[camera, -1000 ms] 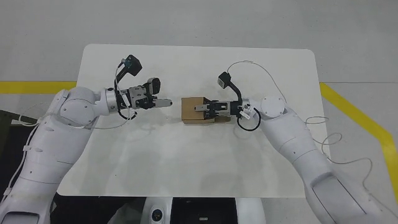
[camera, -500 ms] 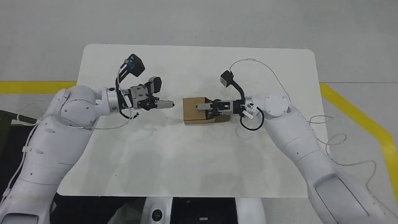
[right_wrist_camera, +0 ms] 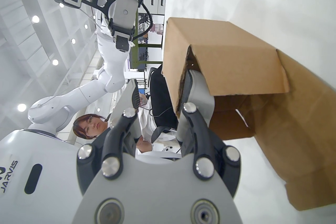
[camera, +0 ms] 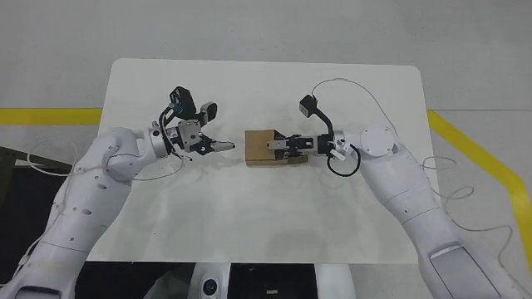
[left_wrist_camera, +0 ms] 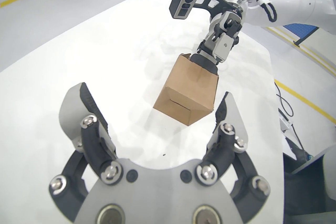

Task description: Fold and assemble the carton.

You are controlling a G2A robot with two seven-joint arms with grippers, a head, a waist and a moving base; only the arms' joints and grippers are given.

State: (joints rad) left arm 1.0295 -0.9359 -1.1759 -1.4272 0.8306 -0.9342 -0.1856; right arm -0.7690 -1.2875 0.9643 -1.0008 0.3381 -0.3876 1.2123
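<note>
A brown carton [camera: 264, 149] lies on its side at the middle of the white table [camera: 332, 216]. Its closed end [left_wrist_camera: 183, 107] faces my left gripper and its open end [right_wrist_camera: 236, 114], with loose flaps, faces my right arm. My right gripper [camera: 278, 144] is at that open end. One finger [right_wrist_camera: 195, 88] is inside the carton under a flap, and the other finger [right_wrist_camera: 132, 96] is outside the wall with a gap to it. My left gripper [camera: 218, 144] stands open a short way from the closed end, its jaws [left_wrist_camera: 155, 91] spread wide with nothing between them.
The right arm's cable [camera: 366, 100] loops over the table's far right part. Bare tabletop lies all around the carton. A yellow floor line [camera: 50, 116] runs past both sides of the table.
My left gripper has turned at the wrist. The right arm has drawn slightly to the right, and the carton has stayed nearly in place.
</note>
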